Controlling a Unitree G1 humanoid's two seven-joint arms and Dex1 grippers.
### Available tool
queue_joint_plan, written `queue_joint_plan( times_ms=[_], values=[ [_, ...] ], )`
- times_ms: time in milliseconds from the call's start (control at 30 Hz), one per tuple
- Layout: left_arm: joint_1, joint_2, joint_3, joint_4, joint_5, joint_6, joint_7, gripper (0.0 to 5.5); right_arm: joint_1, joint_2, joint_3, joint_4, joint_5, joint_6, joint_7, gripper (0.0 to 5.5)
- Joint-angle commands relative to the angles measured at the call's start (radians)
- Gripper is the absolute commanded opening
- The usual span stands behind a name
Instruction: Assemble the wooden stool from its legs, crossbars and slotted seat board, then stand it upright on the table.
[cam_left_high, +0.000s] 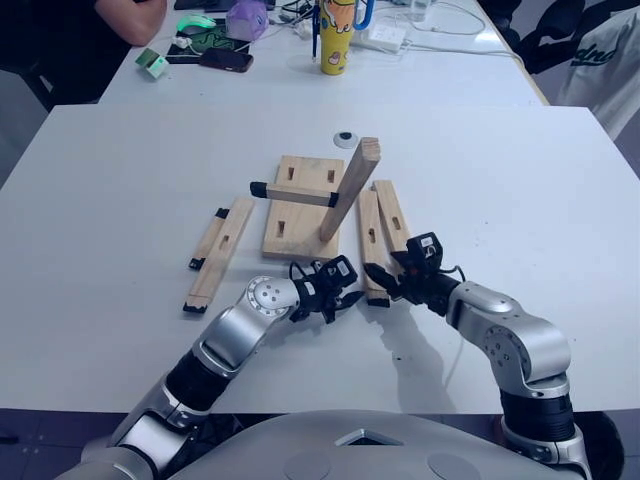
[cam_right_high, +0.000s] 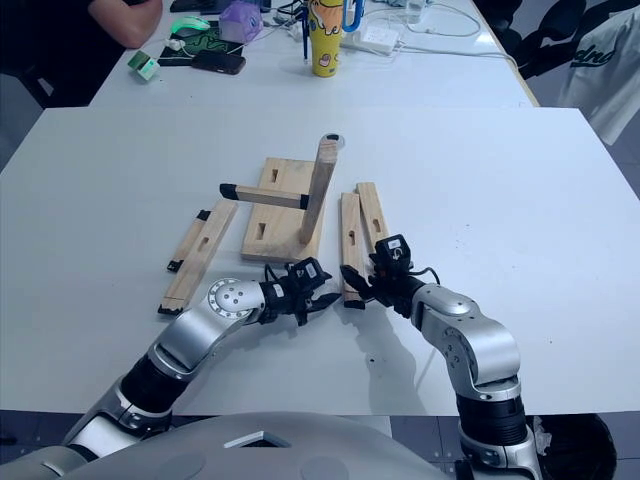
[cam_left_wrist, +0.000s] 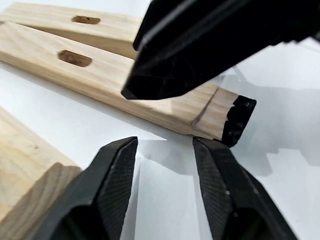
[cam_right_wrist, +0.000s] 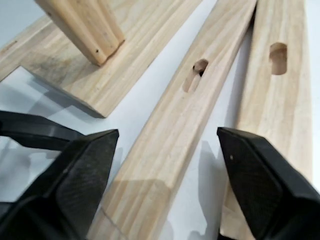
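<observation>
The slotted seat board (cam_left_high: 292, 222) lies flat at mid-table. One leg (cam_left_high: 352, 188) stands tilted in it, and a black-tipped crossbar (cam_left_high: 293, 193) sticks out from that leg to the left. Two slotted legs (cam_left_high: 381, 228) lie side by side to the board's right, and two more pieces (cam_left_high: 216, 250) lie to its left. My right gripper (cam_right_wrist: 167, 135) is open, its fingers either side of the near end of the inner right-hand leg (cam_right_wrist: 172, 125). My left gripper (cam_left_wrist: 165, 150) is open over bare table, just short of that leg's black-capped end (cam_left_wrist: 239, 117).
A small black-and-white round thing (cam_left_high: 345, 137) lies behind the board. On a second table behind stand a yellow cup (cam_left_high: 335, 40), a phone (cam_left_high: 225, 60) and other clutter. White table (cam_left_high: 540, 200) stretches wide to either side.
</observation>
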Motion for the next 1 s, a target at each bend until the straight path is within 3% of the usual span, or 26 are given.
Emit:
queue_joint_plan(
  times_ms=[33, 333, 567, 833, 1000],
  values=[
    [-0.004, -0.016, 0.017, -0.04, -0.013, 0.019, 0.01, 2.04, 0.02, 0.032, 0.029, 0.003, -0.023, 0.102, -0.071, 3.67],
    [0.02, -0.028, 0.029, -0.061, -0.028, 0.03, 0.037, 2.04, 0.002, 0.075, 0.029, -0.042, -0.042, 0.226, -0.148, 3.67],
    [0.02, -0.045, 0.042, -0.065, -0.039, 0.019, 0.057, 2.04, 0.01, -0.001, 0.105, 0.011, -0.097, 0.191, -0.145, 3.67],
    [0.01, -0.021, 0.158, -0.097, -0.084, -0.08, 0.027, 2.04, 0.035, -0.024, 0.173, 0.024, -0.144, 0.158, -0.159, 2.43],
    [0.05, -0.003, 0.235, -0.17, -0.236, -0.025, -0.055, 2.65, -0.034, 0.015, 0.06, 0.033, -0.164, 0.088, -0.185, 2.08]
  ],
)
